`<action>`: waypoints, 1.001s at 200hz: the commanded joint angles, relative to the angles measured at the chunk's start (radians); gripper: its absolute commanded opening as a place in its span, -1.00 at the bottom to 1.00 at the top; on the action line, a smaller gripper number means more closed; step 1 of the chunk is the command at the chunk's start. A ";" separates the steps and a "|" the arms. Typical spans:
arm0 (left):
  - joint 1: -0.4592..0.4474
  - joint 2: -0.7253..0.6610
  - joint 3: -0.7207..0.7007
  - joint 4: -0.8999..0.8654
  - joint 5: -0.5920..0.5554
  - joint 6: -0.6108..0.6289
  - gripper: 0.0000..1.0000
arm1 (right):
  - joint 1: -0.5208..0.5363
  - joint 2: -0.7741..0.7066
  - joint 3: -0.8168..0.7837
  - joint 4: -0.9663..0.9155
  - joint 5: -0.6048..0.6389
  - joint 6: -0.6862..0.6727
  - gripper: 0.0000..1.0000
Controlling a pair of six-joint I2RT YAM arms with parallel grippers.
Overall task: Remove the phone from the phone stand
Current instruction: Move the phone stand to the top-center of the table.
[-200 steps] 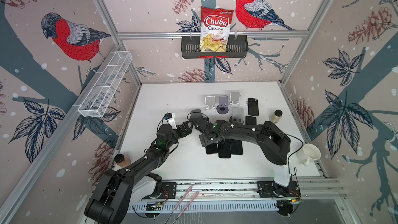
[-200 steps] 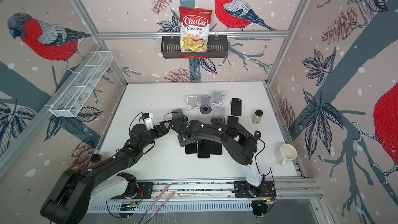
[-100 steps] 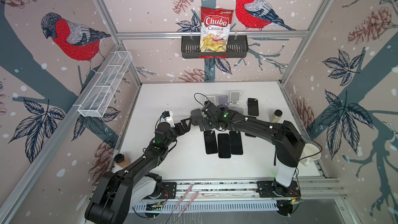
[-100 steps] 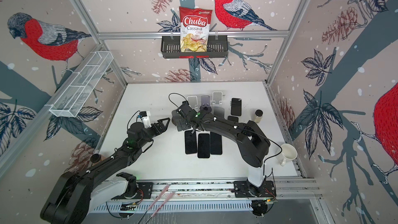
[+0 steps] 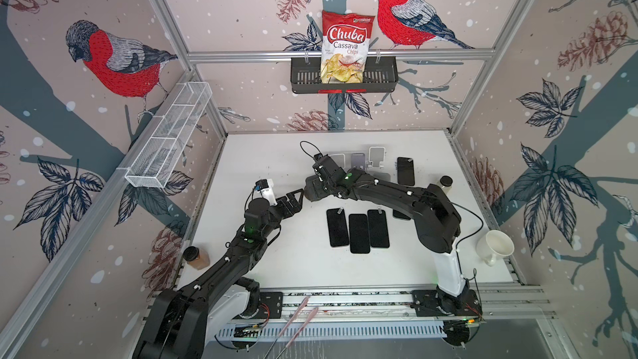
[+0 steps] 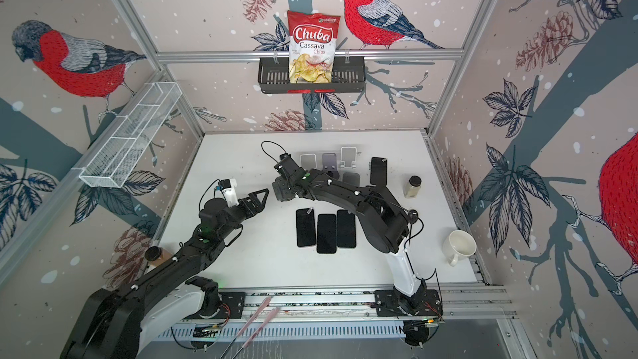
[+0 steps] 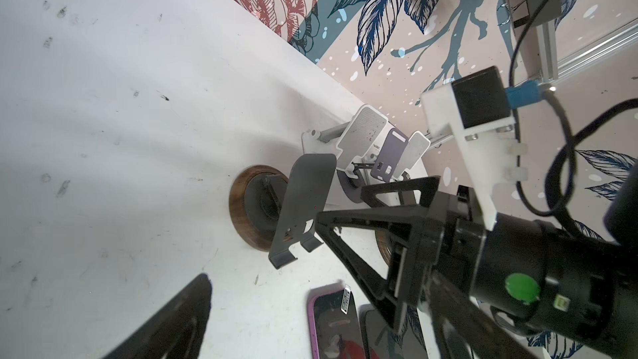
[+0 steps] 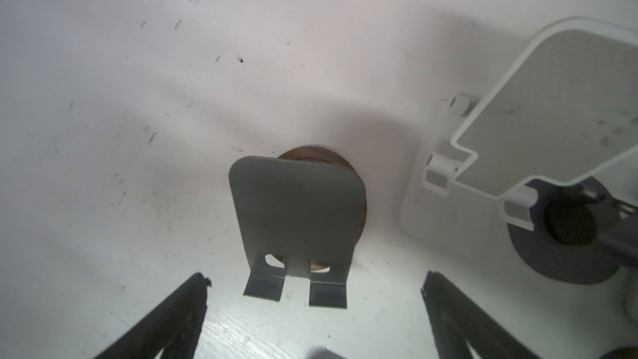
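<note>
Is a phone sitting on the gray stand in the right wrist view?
No, the gray stand is bare; nothing rests on its two lips.

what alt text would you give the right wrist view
An empty grey phone stand on a round wooden base stands upright on the scuffed white table, framed by the two black fingers of the open right gripper. A white stand, also empty, sits beside it.

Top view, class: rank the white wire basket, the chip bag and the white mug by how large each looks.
1. white wire basket
2. chip bag
3. white mug
Apparent size only: the first two sit up on walls, perhaps nearer the camera.
</note>
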 commanded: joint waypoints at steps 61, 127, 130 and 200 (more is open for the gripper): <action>0.004 0.007 0.001 -0.009 -0.002 0.019 0.92 | 0.001 0.101 0.081 0.052 -0.016 -0.046 0.98; 0.005 0.018 0.000 -0.002 -0.002 0.022 0.92 | 0.007 0.153 0.112 0.068 0.011 -0.027 0.74; 0.005 0.018 0.001 -0.004 -0.003 0.022 0.92 | 0.007 0.153 0.112 0.070 0.012 -0.027 0.71; 0.005 0.037 0.002 0.008 0.010 0.024 0.92 | 0.010 0.168 0.139 0.068 0.057 -0.038 0.34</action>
